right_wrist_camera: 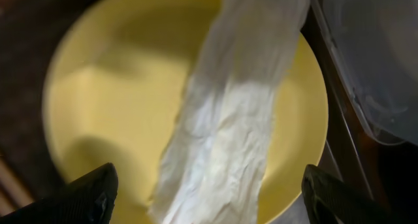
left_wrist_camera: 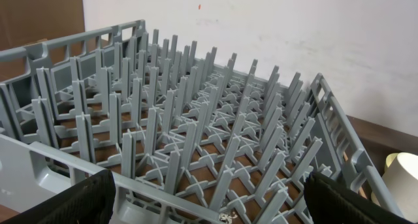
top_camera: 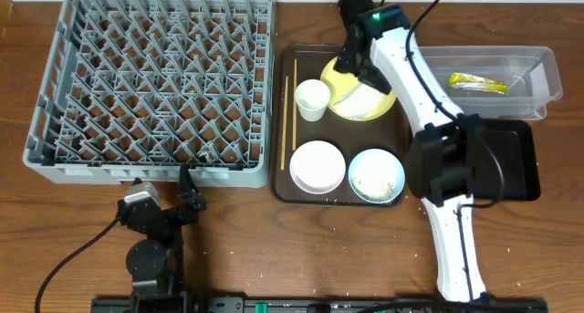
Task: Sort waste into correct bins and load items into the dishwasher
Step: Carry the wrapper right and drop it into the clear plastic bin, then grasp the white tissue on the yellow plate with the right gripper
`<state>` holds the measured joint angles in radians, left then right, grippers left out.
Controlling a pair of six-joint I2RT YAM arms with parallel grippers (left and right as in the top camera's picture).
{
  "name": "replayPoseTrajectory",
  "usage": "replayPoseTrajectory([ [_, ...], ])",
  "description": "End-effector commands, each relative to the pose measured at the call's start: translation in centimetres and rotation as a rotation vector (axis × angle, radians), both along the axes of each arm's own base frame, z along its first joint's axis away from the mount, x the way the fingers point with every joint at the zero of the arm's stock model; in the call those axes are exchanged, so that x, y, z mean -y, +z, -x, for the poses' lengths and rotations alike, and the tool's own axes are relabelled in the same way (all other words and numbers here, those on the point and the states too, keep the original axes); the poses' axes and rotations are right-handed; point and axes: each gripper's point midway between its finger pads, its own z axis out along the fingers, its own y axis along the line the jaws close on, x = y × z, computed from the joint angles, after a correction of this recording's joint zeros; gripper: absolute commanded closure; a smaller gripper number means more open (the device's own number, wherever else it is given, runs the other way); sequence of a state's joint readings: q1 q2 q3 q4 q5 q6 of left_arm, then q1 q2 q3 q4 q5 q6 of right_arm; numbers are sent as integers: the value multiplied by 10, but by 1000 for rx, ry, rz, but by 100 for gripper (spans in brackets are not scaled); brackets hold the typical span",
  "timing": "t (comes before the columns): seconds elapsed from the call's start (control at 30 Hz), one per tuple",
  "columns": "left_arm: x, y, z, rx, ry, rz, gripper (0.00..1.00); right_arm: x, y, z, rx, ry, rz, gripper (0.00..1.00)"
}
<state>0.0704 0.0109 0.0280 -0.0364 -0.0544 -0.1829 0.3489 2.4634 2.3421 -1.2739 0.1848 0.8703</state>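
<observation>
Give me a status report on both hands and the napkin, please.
Left hand open, facing the dish rack. Right hand open over the yellow plate, napkin between its fingers, not gripped. Nothing visibly in the way.

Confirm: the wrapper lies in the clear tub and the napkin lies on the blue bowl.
Wrong on the napkin: it lies on the yellow plate, as the right wrist view shows. The wrapper does lie in the clear tub.
</observation>
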Motion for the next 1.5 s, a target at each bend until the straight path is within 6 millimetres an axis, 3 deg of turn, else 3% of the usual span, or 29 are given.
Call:
replayPoseTrajectory([
  [0.0,-2,-18,1,-50,11,-10,7,7,-17,-2,-25,-17,25,12],
  [0.37,-2,-18,1,-50,11,-10,7,13,-64,6,-114,1,73,13],
  [0.6,-2,-18,1,-50,11,-10,7,17,-86,10,-157,15,86,30],
  [0.7,-2,-18,1,-50,11,-10,7,17,-89,10,-160,15,85,46],
  [0.77,-2,-18,1,-50,11,-10,7,16,-88,9,-159,15,84,65],
  [0.83,-2,-18,1,-50,11,-10,7,16,-88,9,-158,15,84,96],
  [0.97,-2,-18,1,-50,11,-10,7,14,-84,6,-150,60,76,99],
  [1.1,-2,-18,1,-50,11,-10,7,7,-46,-7,-79,131,38,99],
  [1.2,-2,-18,1,-50,11,-10,7,2,5,-20,30,152,-16,99],
  [1.27,-2,-18,1,-50,11,-10,7,3,49,-25,118,160,-52,99],
  [1.33,-2,-18,1,-50,11,-10,7,12,94,-24,199,144,-70,99],
  [1.47,-2,-18,1,-50,11,-10,7,42,160,-20,326,89,-84,99],
])
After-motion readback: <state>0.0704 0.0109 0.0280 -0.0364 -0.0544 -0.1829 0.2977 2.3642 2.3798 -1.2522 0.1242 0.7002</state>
